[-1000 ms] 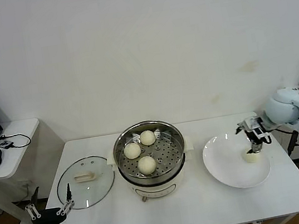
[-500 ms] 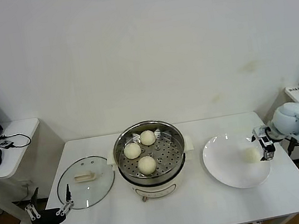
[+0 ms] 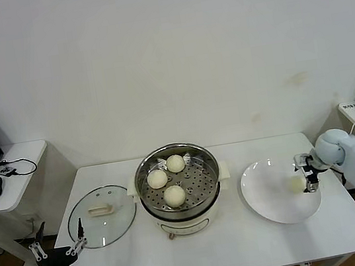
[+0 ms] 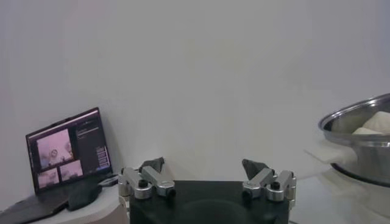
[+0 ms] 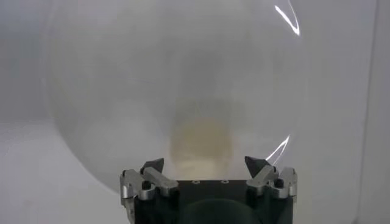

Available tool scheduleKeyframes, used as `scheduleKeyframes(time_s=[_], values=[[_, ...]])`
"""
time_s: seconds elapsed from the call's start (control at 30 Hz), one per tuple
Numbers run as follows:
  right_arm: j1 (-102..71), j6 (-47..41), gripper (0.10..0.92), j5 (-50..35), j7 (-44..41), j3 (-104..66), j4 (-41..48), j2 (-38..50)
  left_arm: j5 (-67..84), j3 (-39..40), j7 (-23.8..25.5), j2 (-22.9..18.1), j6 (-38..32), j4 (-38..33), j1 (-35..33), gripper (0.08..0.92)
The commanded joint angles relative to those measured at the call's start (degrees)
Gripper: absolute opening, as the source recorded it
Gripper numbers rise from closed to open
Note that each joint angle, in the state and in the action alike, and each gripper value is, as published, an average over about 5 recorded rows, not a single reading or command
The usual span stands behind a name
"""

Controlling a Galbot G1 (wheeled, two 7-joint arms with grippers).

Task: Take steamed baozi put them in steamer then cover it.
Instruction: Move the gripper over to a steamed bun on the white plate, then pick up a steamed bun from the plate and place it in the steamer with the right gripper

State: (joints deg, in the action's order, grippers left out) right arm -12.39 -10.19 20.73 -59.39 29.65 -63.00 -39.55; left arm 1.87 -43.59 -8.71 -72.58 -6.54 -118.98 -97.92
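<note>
No words or labels can be read on anything here; the laptop screen shows small pictures but no letters clear enough to read.

The steamer sits in the middle of the white table, open side up, with its round mouth facing the ceiling. Three steamed baozi lie inside on the tray with holes (one near the front, two farther back). They are round, so they have no long side and point no way.

The fourth bun lies on the white plate, to the right of the steamer. The right gripper is at that bun, on the side away from the steamer. Its fingers are spread apart, with the bun lying ahead of them and not pinched.

The glass lid lies flat on the table to the left of the steamer, handle up.

The left gripper waits raised well above table height, left of the steamer and near the table's left front corner, its fingers spread wide, holding nothing.
</note>
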Motion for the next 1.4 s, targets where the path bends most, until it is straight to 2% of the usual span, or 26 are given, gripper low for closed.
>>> scheduleKeyframes(time_s=[0.03, 0.53, 0.73, 0.93, 1.17, 1.4], values=[[-1.2, -0.1, 0.782, 1.4, 0.4, -1.2, 2.9, -2.4, 0.0, 0.0, 0.0, 0.0, 0.0, 0.1, 0.0, 0.823], [2.1, -0.7, 0.579, -1.8, -0.5, 0.4, -1.1, 0.2, 0.0, 0.0, 0.0, 0.0, 0.1, -0.4, 0.2, 0.823], [11.5, -3.0, 0.569, -8.2, -2.3, 8.1, -8.9, 4.8, 0.1, 0.2, 0.1, 0.2, 0.2, -0.6, 0.4, 0.823], [28.7, -6.8, 0.576, -17.6, -2.1, 20.8, -17.5, 7.0, 0.0, 0.8, 0.1, 0.2, 0.3, -0.8, 0.8, 0.823], [47.9, -11.8, 0.584, -28.3, -0.5, 34.5, -21.4, 1.2, 0.4, 0.8, 0.1, 0.5, 0.0, -0.9, 0.7, 0.823], [50.8, -20.1, 0.592, -40.3, 4.6, 38.3, -24.6, -7.5, 0.6, 0.7, 0.0, 0.3, -0.2, -0.6, 0.9, 0.823]])
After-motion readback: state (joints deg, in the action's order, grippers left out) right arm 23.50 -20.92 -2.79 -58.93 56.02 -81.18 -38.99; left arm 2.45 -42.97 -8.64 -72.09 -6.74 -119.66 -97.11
